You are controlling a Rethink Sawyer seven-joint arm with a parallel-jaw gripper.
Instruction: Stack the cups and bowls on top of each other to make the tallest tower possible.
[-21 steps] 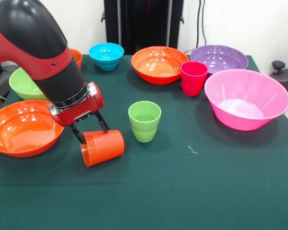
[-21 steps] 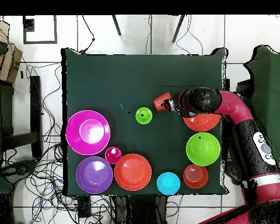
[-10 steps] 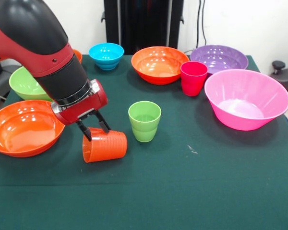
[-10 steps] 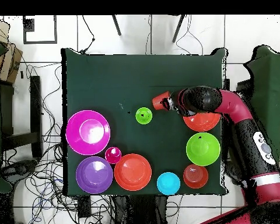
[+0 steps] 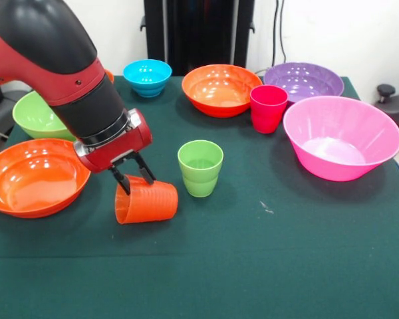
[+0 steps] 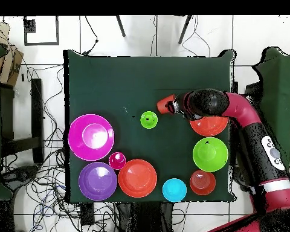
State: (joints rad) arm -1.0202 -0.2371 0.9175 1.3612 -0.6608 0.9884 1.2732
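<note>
1 orange cup [image 5: 145,203], lying on its side on the green surface [image 5: 266,266], just left of the upright light green cup [image 5: 200,167] in the front view and just beside the wide orange bowl [image 5: 32,175]. Long axis: roughly level, running left to right in that view, mouth toward the left and closed base toward the green cup.

1 gripper [image 5: 132,177], sole arm on the rig, reaching down from the upper left. The fingers [image 5: 119,179] straddle the upper wall of the orange cup near its mouth end, 1 inside the mouth and 1 on the outside, closed onto it as far as the front view shows; grip judged to be across the cup's wall, fingers spaced along the long axis. The overhead view agrees on place: orange cup [image 6: 165,104] at the arm's tip, green cup [image 6: 148,119] near it.

Judgement on the coming move: the cup must be turned from lying to standing before it can stack, so the level long axis is what counts.

Also present, none stacked:
- 1 magenta-red cup [image 5: 268,108], upright
- 1 pink bowl [image 5: 341,137]
- 1 purple bowl [image 5: 303,81]
- 1 further wide orange bowl [image 5: 221,89]
- 1 blue bowl [image 5: 147,77]
- 1 green bowl [image 5: 34,117]
</note>
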